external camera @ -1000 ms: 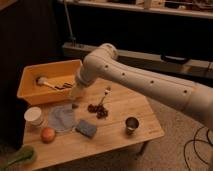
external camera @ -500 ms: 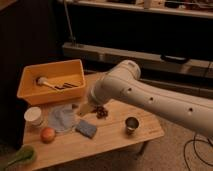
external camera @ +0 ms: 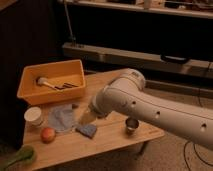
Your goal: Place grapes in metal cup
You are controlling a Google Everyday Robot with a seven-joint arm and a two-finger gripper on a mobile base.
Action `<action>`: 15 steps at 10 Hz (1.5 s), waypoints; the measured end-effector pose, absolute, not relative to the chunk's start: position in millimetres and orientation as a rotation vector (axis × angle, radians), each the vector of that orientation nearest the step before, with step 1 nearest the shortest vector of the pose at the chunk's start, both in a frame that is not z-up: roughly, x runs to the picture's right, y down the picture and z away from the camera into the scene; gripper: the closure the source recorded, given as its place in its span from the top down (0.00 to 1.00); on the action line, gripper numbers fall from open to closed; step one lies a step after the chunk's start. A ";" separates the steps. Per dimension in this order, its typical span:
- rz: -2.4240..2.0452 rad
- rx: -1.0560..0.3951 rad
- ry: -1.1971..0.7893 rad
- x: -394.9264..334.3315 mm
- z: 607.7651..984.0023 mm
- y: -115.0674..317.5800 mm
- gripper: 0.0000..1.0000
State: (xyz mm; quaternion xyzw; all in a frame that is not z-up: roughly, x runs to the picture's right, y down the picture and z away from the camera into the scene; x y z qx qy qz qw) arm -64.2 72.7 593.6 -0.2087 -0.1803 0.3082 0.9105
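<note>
The metal cup (external camera: 131, 125) stands upright on the right part of the wooden table (external camera: 110, 142), small, shiny grey with a dark inside. The grapes are hidden behind my white arm (external camera: 150, 107), which reaches across the table from the right. My gripper (external camera: 86, 118) hangs high over the table's middle, well above the blue sponge and left of the cup.
A yellow bin (external camera: 50, 80) with utensils sits at the back left. A white paper cup (external camera: 34, 116), an orange-red fruit (external camera: 48, 134), a bluish crumpled cloth (external camera: 62, 118), a blue sponge (external camera: 88, 131) and a green object (external camera: 17, 156) lie at the left front.
My arm has swung toward the table's front, and now covers the spot where the grapes lay. The gripper has moved level from near the bin toward the table's front.
</note>
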 end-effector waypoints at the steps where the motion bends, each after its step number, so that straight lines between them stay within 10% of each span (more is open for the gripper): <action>1: 0.635 -0.430 -0.372 -64.2 593.5 72.6 0.80; 15: 0.579 -0.327 -0.470 -15.3 646.5 41.7 0.80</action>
